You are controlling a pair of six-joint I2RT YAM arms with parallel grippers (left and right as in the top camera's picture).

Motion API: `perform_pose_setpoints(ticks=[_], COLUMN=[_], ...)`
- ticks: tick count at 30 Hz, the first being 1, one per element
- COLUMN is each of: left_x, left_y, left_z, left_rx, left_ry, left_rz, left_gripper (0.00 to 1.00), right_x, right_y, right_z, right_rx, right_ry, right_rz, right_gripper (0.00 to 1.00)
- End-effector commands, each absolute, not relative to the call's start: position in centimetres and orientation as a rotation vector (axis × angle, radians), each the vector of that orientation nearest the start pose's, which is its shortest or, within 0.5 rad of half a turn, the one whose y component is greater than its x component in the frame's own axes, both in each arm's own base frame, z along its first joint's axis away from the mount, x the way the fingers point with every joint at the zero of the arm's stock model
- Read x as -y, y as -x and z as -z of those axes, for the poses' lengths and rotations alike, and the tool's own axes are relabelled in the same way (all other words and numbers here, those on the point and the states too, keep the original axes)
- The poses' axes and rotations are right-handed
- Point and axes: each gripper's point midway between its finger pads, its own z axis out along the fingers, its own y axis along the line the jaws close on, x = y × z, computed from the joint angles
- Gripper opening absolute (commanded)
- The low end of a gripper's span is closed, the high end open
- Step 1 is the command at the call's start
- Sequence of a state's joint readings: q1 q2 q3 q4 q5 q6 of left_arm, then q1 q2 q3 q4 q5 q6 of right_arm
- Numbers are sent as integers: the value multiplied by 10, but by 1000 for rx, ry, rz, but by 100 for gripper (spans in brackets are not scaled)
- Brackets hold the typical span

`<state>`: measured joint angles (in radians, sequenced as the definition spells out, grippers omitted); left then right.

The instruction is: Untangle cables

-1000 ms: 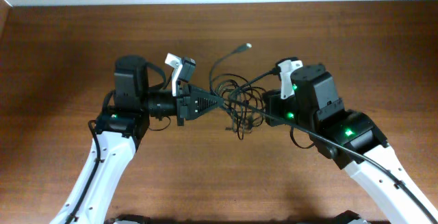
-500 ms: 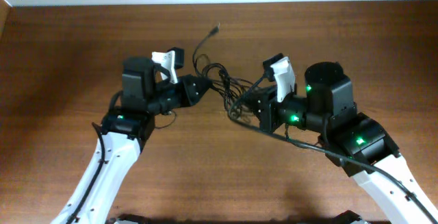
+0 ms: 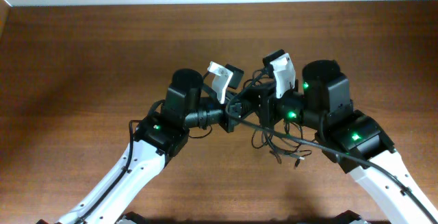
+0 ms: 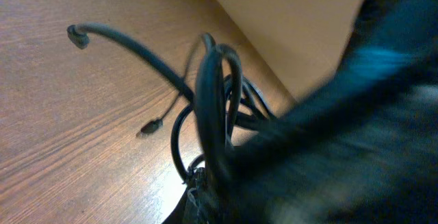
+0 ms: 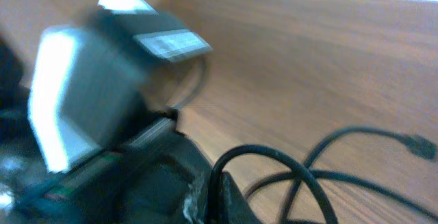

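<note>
cables (image 4: 212, 107) are gripped as one tangled bundle by the closed left hand (image 3: 234, 107) and right hand (image 3: 253, 104); nothing is separated.

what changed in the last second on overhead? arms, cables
The left gripper swung to the right and now sits almost against the right gripper, which shifted only a little. The cables, earlier stretched between the two with one plug end pointing at the far edge, now bunch and dangle below the right gripper. Unchanged: both grippers stay shut on the cables; nothing was let go.
</note>
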<state>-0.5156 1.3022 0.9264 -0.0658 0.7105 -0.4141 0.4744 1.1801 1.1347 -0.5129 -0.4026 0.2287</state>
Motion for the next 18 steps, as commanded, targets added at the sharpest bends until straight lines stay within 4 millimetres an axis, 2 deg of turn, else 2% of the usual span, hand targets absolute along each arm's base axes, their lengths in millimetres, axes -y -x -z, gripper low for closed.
perform_pose_setpoints(ticks=[1,2,3,4,5,6,9,10,11,15,18], left_x=[279,272,265,262,260,260,262,258,253,244,244], left_y=[-280,-287,-294,-298,-301,-302,-307,-312,-316,-323,-322], left_z=[-245,-245,-246,-246,-249,-252,-264,-268,-268,-267,-267], left_rx=[-2062,-2067,-2064,-2067,-2066,-2053,-2036,-2038,-2051,-2109,-2121], left_ry=[-611,-581,-554,-527,-499,-489,-411,-350,-298,-115,-80], left_rz=[1300,1287,1274,1275,1285,1291,1348,1371,1386,1456,1476], left_gripper=[0,0,0,0,0,0,0,0,0,0,0], right_x=[-186,-170,-155,-150,-145,-141,-124,-119,-120,-147,-168], right_y=[-312,-308,-298,-290,-278,-270,-237,-227,-224,-232,-243], right_z=[-298,-312,-329,-335,-331,-324,-279,-260,-252,-235,-237], right_rx=[-2155,-2161,-2165,-2177,-2222,-2273,-2539,-2646,-2685,-2723,-2700], right_ry=[360,320,291,285,244,208,57,-7,-11,30,61], right_rz=[-547,-466,-414,-407,-422,-430,-392,-358,-357,-504,-623], right_gripper=[23,46,60,66,69,69,68,59,59,54,49])
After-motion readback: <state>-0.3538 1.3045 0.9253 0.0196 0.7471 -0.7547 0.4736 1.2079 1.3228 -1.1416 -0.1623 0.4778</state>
